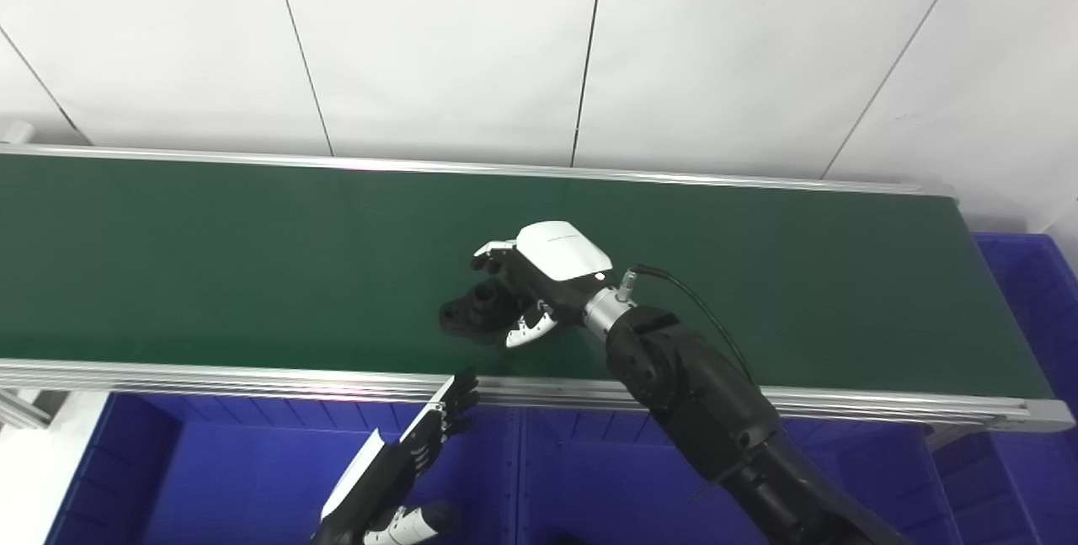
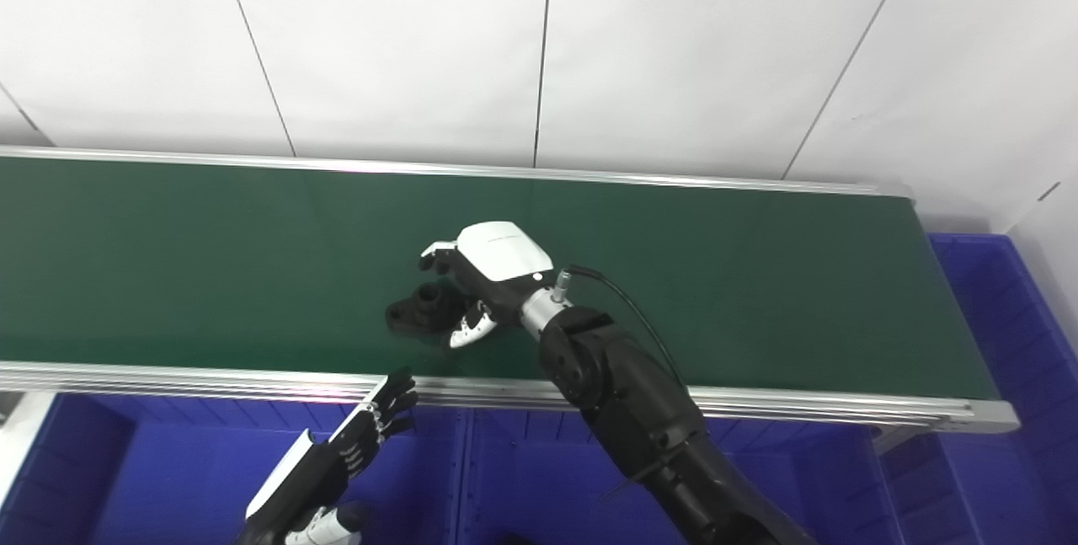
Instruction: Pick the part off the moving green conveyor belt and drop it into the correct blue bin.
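Blue bins [image 1: 253, 461] seemingly without parts inside

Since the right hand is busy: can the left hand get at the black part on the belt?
Probably not easily: the right hand already closes around the black part, covering its right side, while the left hand hangs open below the belt's front rail.
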You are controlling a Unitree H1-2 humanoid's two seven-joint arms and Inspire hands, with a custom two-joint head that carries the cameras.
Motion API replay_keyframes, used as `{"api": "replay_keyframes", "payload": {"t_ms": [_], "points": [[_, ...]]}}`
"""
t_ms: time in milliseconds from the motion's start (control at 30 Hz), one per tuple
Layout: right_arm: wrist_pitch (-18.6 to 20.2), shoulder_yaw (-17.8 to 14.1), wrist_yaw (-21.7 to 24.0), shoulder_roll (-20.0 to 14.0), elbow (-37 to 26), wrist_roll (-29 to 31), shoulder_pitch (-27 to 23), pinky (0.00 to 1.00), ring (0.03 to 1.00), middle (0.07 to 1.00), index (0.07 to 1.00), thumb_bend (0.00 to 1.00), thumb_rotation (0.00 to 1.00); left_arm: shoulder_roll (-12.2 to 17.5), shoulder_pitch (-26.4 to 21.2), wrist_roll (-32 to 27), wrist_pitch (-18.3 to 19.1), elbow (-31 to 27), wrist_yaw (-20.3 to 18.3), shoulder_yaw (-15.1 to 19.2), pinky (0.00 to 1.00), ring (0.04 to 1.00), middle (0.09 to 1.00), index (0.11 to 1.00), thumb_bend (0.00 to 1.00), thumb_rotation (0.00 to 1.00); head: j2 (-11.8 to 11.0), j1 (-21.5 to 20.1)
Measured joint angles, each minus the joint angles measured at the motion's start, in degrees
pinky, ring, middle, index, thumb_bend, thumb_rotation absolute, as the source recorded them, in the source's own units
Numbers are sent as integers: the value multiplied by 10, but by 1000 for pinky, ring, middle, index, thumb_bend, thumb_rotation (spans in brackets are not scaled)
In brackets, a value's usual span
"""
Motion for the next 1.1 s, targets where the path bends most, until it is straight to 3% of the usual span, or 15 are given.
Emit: {"api": "replay_keyframes", "payload": {"t_ms": [67,167,267,433,533,833,967,1100], "points": [[0,-4,0,-3,3,5,-1,436,612,668,579,432,0,0,2,0,0,-1,0,0,931,985,1000,996,734,823,0,-2],[0,-6,1,-8,2,6,-2,424,462,584,554,481,0,0,3,0,0,-1,0,0,929,985,1000,998,729,817,0,-3],[0,-6,6,-11,1,5,-2,422,429,542,543,497,0,0,3,0,0,-2,0,0,925,982,1000,999,736,821,0,-5],[0,-9,10,-17,-3,8,0,428,437,530,542,500,0,0,3,-1,0,-2,0,0,934,985,1000,997,732,811,2,-11],[0,-10,8,-19,-3,9,4,433,465,551,465,496,0,1,3,-3,0,-2,0,0,937,988,1000,997,715,802,2,-15],[0,-9,-1,-21,-14,7,12,432,465,555,454,495,0,1,3,-3,0,-2,0,2,934,985,1000,996,734,800,6,-20],[1,-12,6,-34,-67,4,43,353,480,570,465,491,0,1,3,-4,0,-3,0,2,939,990,1000,999,722,787,9,-22],[24,-28,24,-40,-157,-4,91,348,473,560,472,493,0,2,4,-9,0,-12,-1,2,940,989,1000,1000,716,784,11,-27]]}}
